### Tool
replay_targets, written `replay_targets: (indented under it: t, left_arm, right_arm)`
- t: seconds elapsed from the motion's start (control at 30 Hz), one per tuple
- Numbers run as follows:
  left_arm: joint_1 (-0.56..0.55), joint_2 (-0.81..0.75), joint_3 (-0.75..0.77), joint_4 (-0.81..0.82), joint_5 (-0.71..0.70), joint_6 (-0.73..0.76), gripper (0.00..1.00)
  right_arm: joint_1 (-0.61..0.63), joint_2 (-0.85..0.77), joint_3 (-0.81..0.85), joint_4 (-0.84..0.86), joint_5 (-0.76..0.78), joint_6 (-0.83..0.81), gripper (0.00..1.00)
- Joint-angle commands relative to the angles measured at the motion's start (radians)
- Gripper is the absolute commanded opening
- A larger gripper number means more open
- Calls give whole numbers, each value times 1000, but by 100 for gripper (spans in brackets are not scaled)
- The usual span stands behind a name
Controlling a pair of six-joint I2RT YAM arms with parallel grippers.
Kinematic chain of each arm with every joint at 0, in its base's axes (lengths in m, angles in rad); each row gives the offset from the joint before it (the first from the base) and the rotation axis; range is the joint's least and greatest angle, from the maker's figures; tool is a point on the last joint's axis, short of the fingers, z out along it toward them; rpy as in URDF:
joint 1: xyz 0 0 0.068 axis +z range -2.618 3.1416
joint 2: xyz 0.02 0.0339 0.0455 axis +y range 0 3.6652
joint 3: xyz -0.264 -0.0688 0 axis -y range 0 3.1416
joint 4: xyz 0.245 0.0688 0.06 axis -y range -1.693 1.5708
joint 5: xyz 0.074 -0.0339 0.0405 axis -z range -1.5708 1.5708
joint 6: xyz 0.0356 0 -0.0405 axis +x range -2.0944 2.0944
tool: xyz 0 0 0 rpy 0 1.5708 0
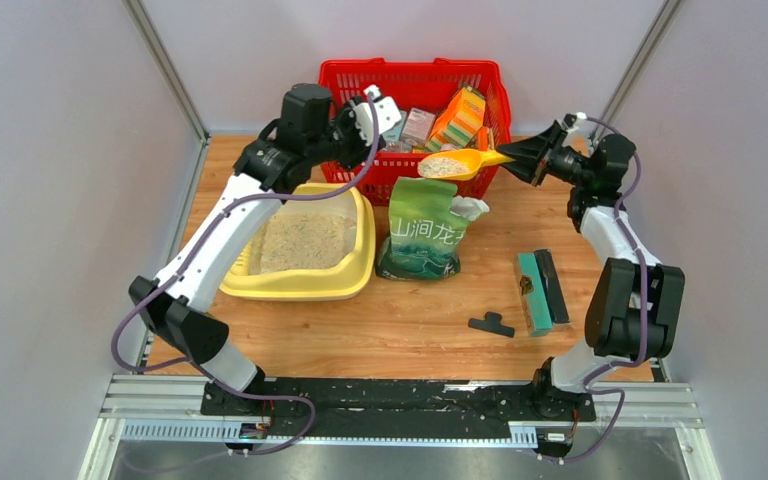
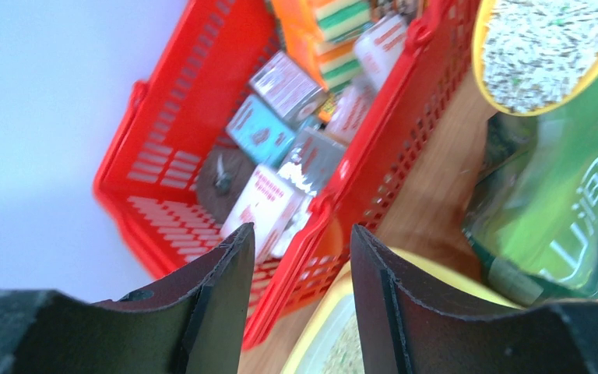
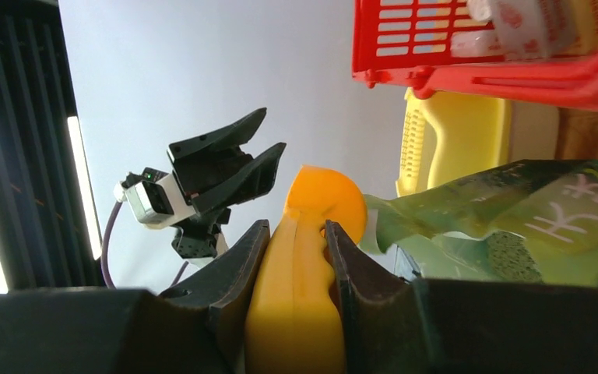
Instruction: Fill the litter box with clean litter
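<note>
Now, inside pale walls (image 1: 60,150) on the table (image 1: 410,335), the litter box (image 1: 295,288), seemingly lying crosswise and partly filled with clean litter (image 1: 305,242), sits left of the loaded scoop (image 1: 457,163), which the right gripper (image 3: 296,227) clamps by its handle above the green bag (image 1: 422,235), while the closer left gripper (image 2: 302,234) hangs with jaws apart.

Left arm (image 1: 215,235) stretched forward, elbow high; left gripper (image 2: 302,234) up off the desk, jaws parted, nothing between them. Right arm (image 1: 610,235) folded, wrist turned toward the left; right gripper (image 3: 296,230) level, jaws clamped on scoop (image 3: 300,312) handle.
</note>
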Motion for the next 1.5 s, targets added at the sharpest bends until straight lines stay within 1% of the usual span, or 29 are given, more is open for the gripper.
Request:
replay_targets:
  t: [0.0,0.13,0.17,0.23,0.27,0.33,0.37,0.4,0.43,0.5,0.53,0.57,0.6,0.63,0.67,0.7,0.73,0.77,0.93,1.0,1.03,1.07,1.27,1.37,1.47]
  left_arm:
    - [52,-108,-36,-30,-60,24,57]
    - [98,-168,-63,-73,-82,18,57]
    - [102,-182,-82,-94,-85,21,57]
    - [115,-234,-111,-110,-92,31,57]
    - [116,-254,-149,-117,-97,40,57]
    - [121,-309,-189,-129,-106,47,57]
    - [119,-328,-224,-142,-108,60,57]
    - [119,-363,-241,-145,-111,63,57]
    - [121,-380,-258,-149,-114,63,57]
    - [121,-424,-300,-165,-117,66,57]
    - [121,-440,-312,-169,-115,67,57]
    - [121,-452,-333,-180,-117,73,57]
    - [121,-477,-342,-186,-118,77,57]
    - [121,-490,-352,-186,-117,80,57]
    - [121,-503,-368,-188,-120,83,57]
    - [121,-527,-375,-188,-124,81,57]
    - [121,-541,-382,-188,-126,81,57]
    - [121,-564,-386,-188,-126,78,57]
    - [125,-639,-428,-192,-121,61,57]
    - [128,-681,-447,-191,-121,52,57]
    - [131,-694,-468,-191,-120,47,57]
    - [135,-725,-479,-191,-117,34,57]
    - [154,-834,-582,-197,-89,12,57]
    - [156,-860,-617,-194,-53,-14,57]
    - [155,-869,-631,-186,-11,-51,57]
  right_arm:
    - [91,39,88,-35,30,-1,0]
    - [179,102,142,-81,58,-7,0]
    - [237,131,156,-81,61,-5,0]
    - [292,166,211,-84,75,-5,0]
    - [353,206,231,-86,78,-7,0]
    - [413,241,317,-110,82,-37,0]
    - [459,263,358,-151,90,-85,0]
    - [478,299,398,-168,98,-116,0]
    - [493,321,489,-194,116,-154,0]
    - [530,353,568,-276,139,-249,0]
    - [545,385,646,-305,153,-290,0]
    - [567,395,671,-378,168,-347,0]
    - [578,407,697,-418,188,-440,0]
    - [587,425,719,-461,223,-500,0]
    - [607,438,775,-565,242,-557,0]
    - [616,447,798,-611,254,-662,0]
    - [624,459,818,-651,285,-712,0]
    - [644,464,858,-741,309,-758,0]
    - [703,478,932,-854,412,-982,0]
    - [731,481,956,-891,428,-1036,0]
    - [739,482,967,-909,453,-1105,0]
    - [756,481,979,-947,469,-1130,0]
    - [831,497,1067,-1026,547,-1313,0]
    - [883,511,1124,-1043,601,-1407,0]
    - [927,540,1183,-1040,635,-1446,0]
